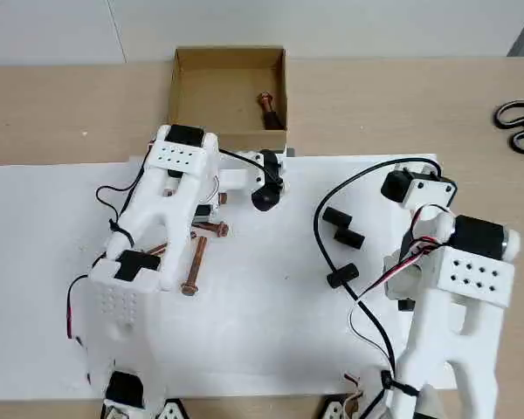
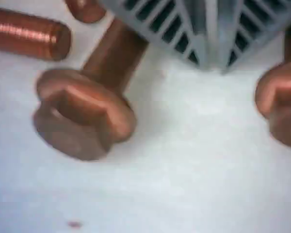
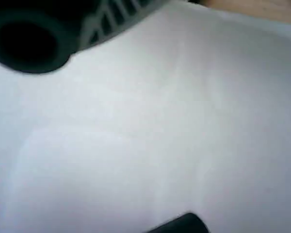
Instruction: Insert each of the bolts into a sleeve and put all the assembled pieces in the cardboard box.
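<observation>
Whether the left gripper (image 2: 211,43) is spread or pinching cannot be told. The shaft of a copper bolt (image 2: 82,114) runs up under it, with the flanged hex head resting on the white sheet (image 2: 184,184). A second bolt (image 2: 26,34) and a third bolt (image 2: 281,102) lie close on either side. The right gripper (image 3: 111,19) holds a black sleeve (image 3: 24,41), its open end facing the camera, and another sleeve (image 3: 179,225) lies farther off. At the sheet's far edge the cardboard box (image 1: 214,105) holds one assembled piece (image 1: 266,106).
</observation>
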You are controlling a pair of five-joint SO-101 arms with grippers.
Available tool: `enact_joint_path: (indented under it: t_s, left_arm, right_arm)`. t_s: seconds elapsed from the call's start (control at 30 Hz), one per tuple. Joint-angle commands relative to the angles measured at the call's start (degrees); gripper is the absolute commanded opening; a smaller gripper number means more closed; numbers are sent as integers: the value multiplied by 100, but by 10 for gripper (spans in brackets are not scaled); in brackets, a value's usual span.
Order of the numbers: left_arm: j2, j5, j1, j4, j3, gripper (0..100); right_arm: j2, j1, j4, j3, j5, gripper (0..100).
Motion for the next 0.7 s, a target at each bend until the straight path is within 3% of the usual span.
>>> enact_joint_path:
  t_s: [0.0,0.13,0.3,0.67]
  left_arm:
    - [-88,-53,105,475,-418,6]
    - [-88,-26,97,976,-1024,6]
    - [-299,396,88,958,-1429,7]
    - [-563,404,0,563,-1446,97]
  right_arm:
    - [-127,4,4,-26,44,5]
    - [-127,4,4,-26,44,5]
    - [-136,4,4,-26,44,5]
    - [-145,4,4,-26,44,5]
